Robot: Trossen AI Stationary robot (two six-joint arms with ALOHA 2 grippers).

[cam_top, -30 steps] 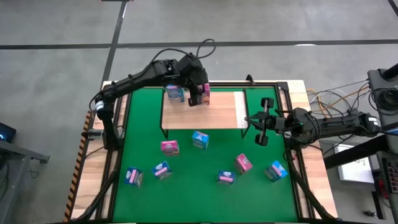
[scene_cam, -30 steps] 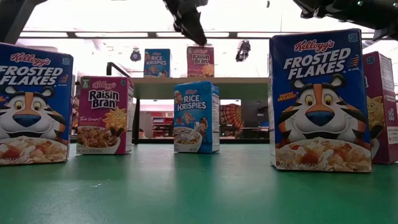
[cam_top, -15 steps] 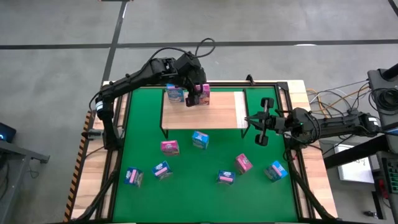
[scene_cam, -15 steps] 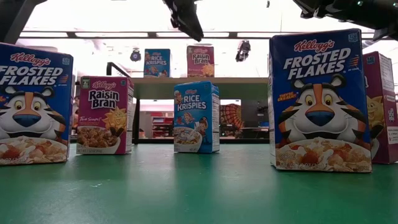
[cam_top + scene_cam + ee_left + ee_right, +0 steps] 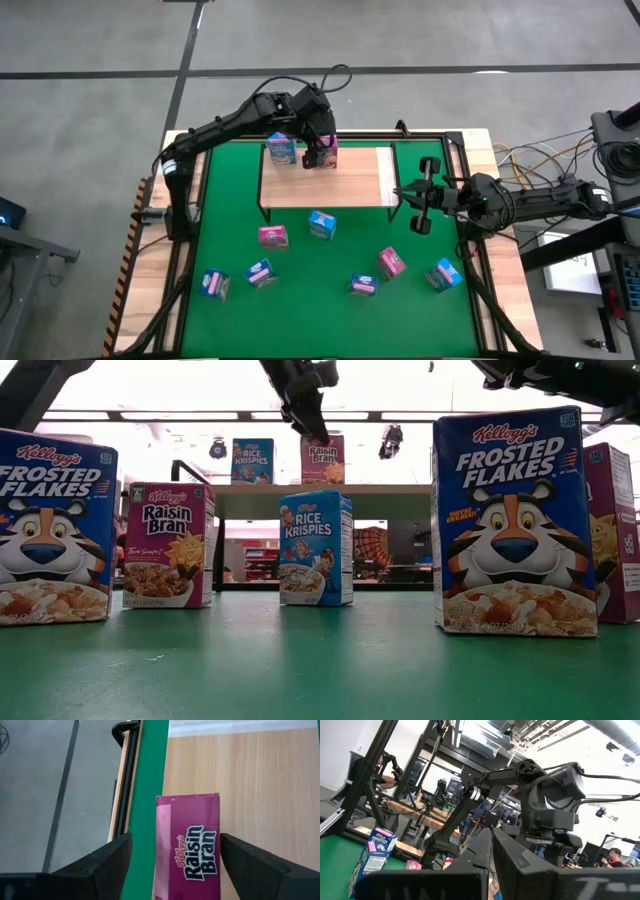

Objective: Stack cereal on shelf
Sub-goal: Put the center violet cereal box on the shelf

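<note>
A pink cereal box (image 5: 326,155) stands upright on the shelf (image 5: 350,180), near its far edge, with a light blue box (image 5: 281,150) beside it. My left gripper (image 5: 175,840) hangs open just above the pink box (image 5: 188,850), one finger on each side, and touches nothing. In the low view it (image 5: 318,432) reaches down to that box's top (image 5: 323,458). Several more cereal boxes stand on the green mat, among them a pink one (image 5: 272,236) and a light blue one (image 5: 321,224). My right gripper (image 5: 416,196) waits shut by the shelf's right end.
The other boxes stand scattered over the near half of the green mat (image 5: 300,320), from a dark blue one (image 5: 213,284) at the left to a light blue one (image 5: 442,273) at the right. The shelf's right half (image 5: 372,175) is bare wood. A black frame (image 5: 184,200) runs round the table.
My left gripper has dipped a little toward the top of the pink box. The box stands still on the shelf.
</note>
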